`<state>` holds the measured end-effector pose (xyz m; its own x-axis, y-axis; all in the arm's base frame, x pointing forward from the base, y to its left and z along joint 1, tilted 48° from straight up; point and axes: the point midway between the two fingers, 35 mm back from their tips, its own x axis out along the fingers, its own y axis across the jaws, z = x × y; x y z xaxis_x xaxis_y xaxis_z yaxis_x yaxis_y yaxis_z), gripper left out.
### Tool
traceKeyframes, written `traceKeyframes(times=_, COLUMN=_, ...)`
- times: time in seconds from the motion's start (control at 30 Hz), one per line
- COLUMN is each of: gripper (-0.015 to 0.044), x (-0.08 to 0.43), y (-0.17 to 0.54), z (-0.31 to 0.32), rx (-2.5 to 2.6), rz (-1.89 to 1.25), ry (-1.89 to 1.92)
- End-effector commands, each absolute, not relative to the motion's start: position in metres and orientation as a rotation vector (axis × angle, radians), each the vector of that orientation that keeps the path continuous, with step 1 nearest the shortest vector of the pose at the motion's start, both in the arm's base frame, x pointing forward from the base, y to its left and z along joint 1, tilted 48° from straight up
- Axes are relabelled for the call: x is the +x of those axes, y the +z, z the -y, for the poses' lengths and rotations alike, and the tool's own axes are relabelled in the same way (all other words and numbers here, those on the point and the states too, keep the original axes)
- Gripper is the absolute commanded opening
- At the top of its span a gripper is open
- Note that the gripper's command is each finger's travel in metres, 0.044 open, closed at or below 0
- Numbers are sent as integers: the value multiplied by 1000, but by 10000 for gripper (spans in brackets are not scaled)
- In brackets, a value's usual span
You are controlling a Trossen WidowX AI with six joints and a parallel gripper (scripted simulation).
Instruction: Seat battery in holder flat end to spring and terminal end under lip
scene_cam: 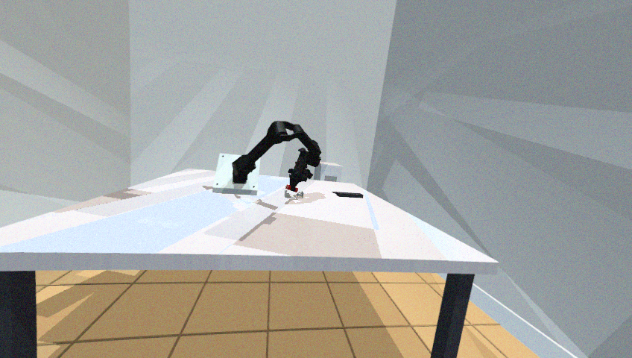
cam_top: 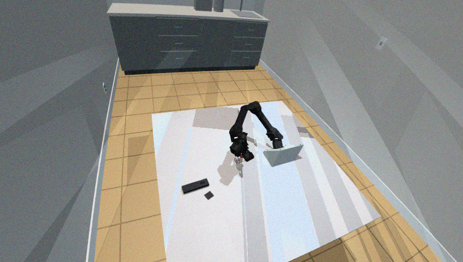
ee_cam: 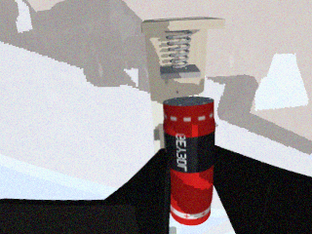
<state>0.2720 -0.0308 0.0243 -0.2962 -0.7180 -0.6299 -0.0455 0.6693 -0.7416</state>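
Note:
My gripper (ee_cam: 186, 154) is shut on the red battery (cam_top: 241, 156) (scene_cam: 291, 188) (ee_cam: 190, 187), with a black finger on each side of it. The battery has a black band, and its flat grey end faces the spring (ee_cam: 176, 49). The pale beige holder (cam_top: 238, 160) (scene_cam: 288, 194) (ee_cam: 161, 88) is on the table under the battery. In the wrist view the battery covers much of the holder's near part; the spring end shows beyond it. In the exterior view the battery appears above the holder. The lip and the terminal end's fit are hidden.
A long black object (cam_top: 195, 185) (scene_cam: 349, 194) lies on the white table (cam_top: 207, 233) (scene_cam: 310, 261), with a small dark square (cam_top: 208, 195) beside it. A pale upright panel (cam_top: 282, 155) (scene_cam: 223, 170) stands by the arm's base.

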Motion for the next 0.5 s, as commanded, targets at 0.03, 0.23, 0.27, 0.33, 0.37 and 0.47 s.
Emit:
traceKeyframes(times=0.03, gripper=81, x=275, y=22, z=32, rx=-598, rz=-1794, ry=-766)
traceKeyframes(times=0.23, gripper=81, x=276, y=20, z=34, rx=-585, rz=-1836, ry=-785)
traceKeyframes(times=0.27, gripper=81, x=277, y=20, z=34, rx=-582, rz=-1843, ry=-789)
traceKeyframes(times=0.33, gripper=81, x=277, y=19, z=35, rx=-578, rz=-1857, ry=-795)
traceKeyframes(times=0.37, gripper=81, x=277, y=19, z=36, rx=-575, rz=-1864, ry=-799)
traceKeyframes(times=0.47, gripper=81, x=278, y=18, z=37, rx=-568, rz=-1884, ry=-809)
